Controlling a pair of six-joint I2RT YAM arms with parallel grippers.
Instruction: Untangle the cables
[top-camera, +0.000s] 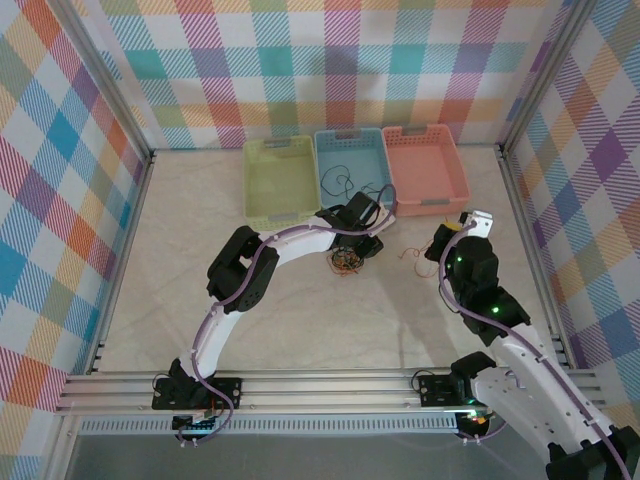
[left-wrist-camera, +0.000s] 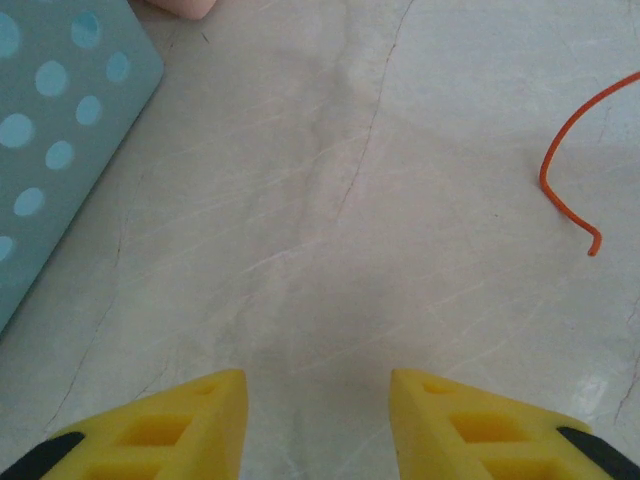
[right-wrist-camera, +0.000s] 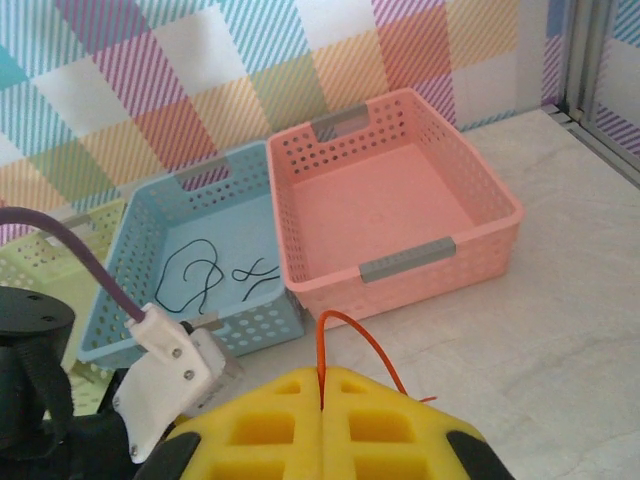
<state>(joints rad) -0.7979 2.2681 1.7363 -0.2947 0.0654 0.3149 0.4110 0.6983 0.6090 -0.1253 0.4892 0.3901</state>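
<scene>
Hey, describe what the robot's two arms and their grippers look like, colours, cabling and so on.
The left arm and right arm have white links between black joints, each with a lilac cable running along the outside. Small green lights glow on the right arm. The left gripper and right gripper have yellow wedge-shaped fingers with cut-out pockets and black bases.

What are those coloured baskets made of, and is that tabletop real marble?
The pink basket and blue basket look like moulded plastic: uniform matte colour, regular holes, thin walls. The table is pale with grey veins like marble, but may be printed laminate; the look leaves it open.
</scene>
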